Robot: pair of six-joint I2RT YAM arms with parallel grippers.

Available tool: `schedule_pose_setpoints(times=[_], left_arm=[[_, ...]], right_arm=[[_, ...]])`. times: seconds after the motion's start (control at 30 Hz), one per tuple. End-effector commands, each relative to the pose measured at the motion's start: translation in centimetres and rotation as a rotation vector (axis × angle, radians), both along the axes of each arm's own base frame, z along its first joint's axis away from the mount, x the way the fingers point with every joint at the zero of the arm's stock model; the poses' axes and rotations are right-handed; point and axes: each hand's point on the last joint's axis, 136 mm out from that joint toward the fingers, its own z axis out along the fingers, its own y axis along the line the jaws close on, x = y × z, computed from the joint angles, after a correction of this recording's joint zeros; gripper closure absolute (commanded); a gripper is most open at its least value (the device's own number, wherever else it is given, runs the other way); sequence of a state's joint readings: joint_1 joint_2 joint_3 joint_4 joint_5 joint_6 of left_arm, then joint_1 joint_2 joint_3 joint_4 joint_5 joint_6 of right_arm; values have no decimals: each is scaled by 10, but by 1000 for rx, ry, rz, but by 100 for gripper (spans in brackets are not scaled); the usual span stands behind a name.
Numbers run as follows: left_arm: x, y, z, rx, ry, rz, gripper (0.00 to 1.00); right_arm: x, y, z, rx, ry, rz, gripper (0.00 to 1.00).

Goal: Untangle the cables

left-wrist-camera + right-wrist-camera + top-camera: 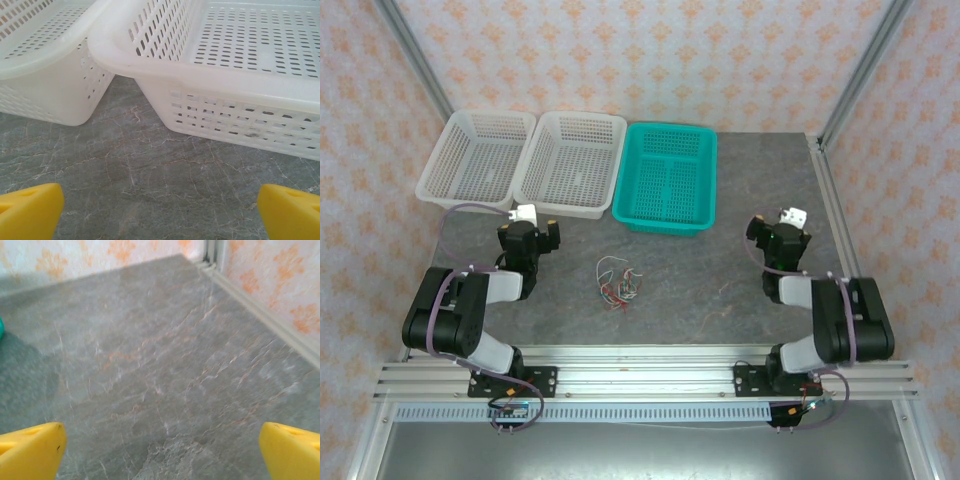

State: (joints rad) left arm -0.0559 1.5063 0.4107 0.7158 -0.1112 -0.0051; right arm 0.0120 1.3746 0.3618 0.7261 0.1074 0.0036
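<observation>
Grey stone table (pixel 720 300), tangled cables (pixel 617 281) centrally, left hand (pixel 160 200) and right hand (pixel 162 437) wide.

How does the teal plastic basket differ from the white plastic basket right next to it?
Colour: the teal plastic basket is bright blue-green, the middle white plastic basket milky white. Neighbours: the white one touches a second white basket on its left, while the teal one has bare grey table on its right. Both are rectangular, slotted, open-topped and empty; the thin tangled cables lie outside both.

Two white baskets (pixel 477 160) (pixel 572 160), one teal basket (pixel 667 178), two arms (pixel 455 315) (pixel 840 320), one cable tangle (pixel 616 280) (strands uncountable)
</observation>
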Motion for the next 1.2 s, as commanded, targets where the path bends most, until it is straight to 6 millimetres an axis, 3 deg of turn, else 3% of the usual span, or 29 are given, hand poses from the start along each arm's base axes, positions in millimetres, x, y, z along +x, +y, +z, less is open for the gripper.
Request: schedule_pose_setpoints(times=[0.0,0.1,0.2,0.3,0.37,0.5,0.6,0.7,0.87,0.97,1.17], left_arm=[[6,3,18,8,-60,7,0],[-8,17,42,16,-101,99,0],[-29,25,74,-34,-126,171,0],[-51,23,108,-182,-121,229,0],[-64,14,128,-321,-109,247,0],[-82,-38,148,-573,25,135,0],[-93,-93,146,-640,181,13,8],[-105,-145,131,-610,321,-108,18],[-120,-198,83,-555,493,-176,37],[-127,-203,65,-468,533,-165,40],[-122,-165,41,-332,548,-18,57]], right_arm=[[-24,-13,44,76,-57,-111,1],[-50,-5,74,257,-59,-133,1],[-70,37,103,468,-28,34,0],[-86,80,120,608,76,195,0],[-96,110,124,686,194,292,0],[-118,166,126,642,432,472,0],[-132,207,121,589,573,592,0],[-141,248,108,521,674,683,0],[-141,295,74,504,743,685,0],[-144,310,59,557,727,671,0],[-150,310,37,598,751,632,0]])
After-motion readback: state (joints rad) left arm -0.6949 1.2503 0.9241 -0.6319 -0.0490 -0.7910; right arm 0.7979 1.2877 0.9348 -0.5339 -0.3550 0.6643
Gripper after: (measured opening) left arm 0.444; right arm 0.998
